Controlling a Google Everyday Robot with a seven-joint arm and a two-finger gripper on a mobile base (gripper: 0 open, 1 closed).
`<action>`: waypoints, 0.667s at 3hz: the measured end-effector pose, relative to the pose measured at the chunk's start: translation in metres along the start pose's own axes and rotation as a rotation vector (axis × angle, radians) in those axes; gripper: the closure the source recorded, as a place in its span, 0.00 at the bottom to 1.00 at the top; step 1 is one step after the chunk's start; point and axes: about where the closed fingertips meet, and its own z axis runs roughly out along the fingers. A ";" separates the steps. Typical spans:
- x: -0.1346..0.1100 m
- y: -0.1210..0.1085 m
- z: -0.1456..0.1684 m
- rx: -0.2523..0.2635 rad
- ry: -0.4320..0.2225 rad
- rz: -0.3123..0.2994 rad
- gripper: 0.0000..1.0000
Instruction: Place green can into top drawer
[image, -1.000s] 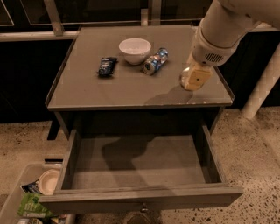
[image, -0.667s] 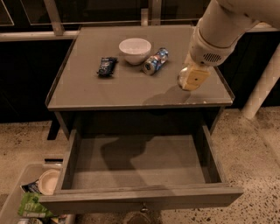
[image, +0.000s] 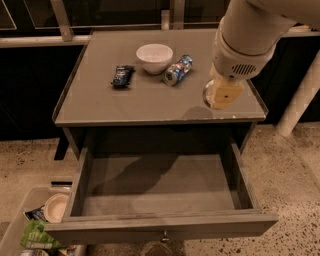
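My gripper (image: 220, 95) hangs from the big white arm over the right front part of the cabinet top (image: 100, 105). It is shut on the green can (image: 207, 93). Only the can's round silver end shows at the gripper's left side; the green body is hidden behind the gripper. The can is held well above the tabletop, with a shadow under it. The top drawer (image: 160, 185) stands pulled wide open below, its flat grey floor bare and its small knob at the front middle.
On the cabinet top are a white bowl (image: 155, 57), a blue, red and silver can (image: 178, 70) lying on its side, and a dark snack bag (image: 122, 76). A bin of packets (image: 35, 227) stands at the lower left. A white post (image: 300, 100) rises at the right.
The gripper with the can has shifted slightly toward the front edge of the cabinet top. Nothing else has moved.
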 end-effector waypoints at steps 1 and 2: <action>-0.005 0.060 -0.050 0.010 0.026 -0.046 1.00; -0.003 0.104 -0.071 0.002 0.016 -0.063 1.00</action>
